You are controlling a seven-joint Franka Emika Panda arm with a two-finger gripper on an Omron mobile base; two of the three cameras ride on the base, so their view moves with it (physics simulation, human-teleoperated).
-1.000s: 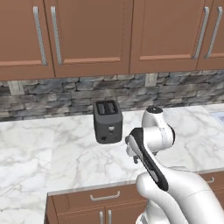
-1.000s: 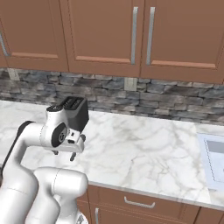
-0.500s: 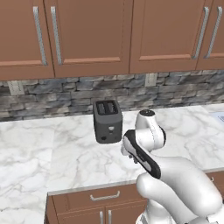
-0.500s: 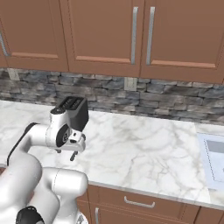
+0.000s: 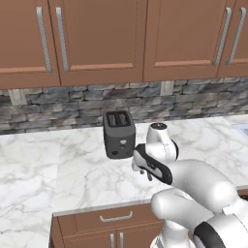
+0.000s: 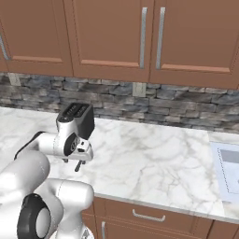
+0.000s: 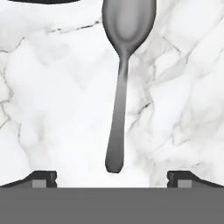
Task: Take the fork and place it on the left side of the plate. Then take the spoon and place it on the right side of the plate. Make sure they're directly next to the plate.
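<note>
In the hand view the spoon (image 7: 119,87) lies flat on the white marble table (image 7: 52,109), its oval bowl toward the top edge, where the bowl's far end is cut off, and its narrow handle running down to end between the two fingertips (image 7: 41,178). Only the very tops of those fingertips rise at the bottom of that view, one at each side, set wide apart and well clear of the handle, so the hand is released and grasps nothing. A dark shape at the top left corner is cut off too short to name from that view. From the left base view the hand (image 5: 143,170) points down at the table just in front of the black toaster (image 5: 118,133), but the arm's own white links cover the marble below it, and the spoon cannot be made out there. In the right base view the hand (image 6: 79,163) hangs low beside the toaster (image 6: 77,120), its dark fingers small and hard to tell apart; the spoon under it is hidden by the arm. At the right edge of that view a pale grey sunken panel (image 6: 228,175) in the table is cut off by the frame, and what it is cannot be told. Brown cupboards (image 6: 112,37) and a stone backsplash (image 6: 154,100) stand behind the table.
</note>
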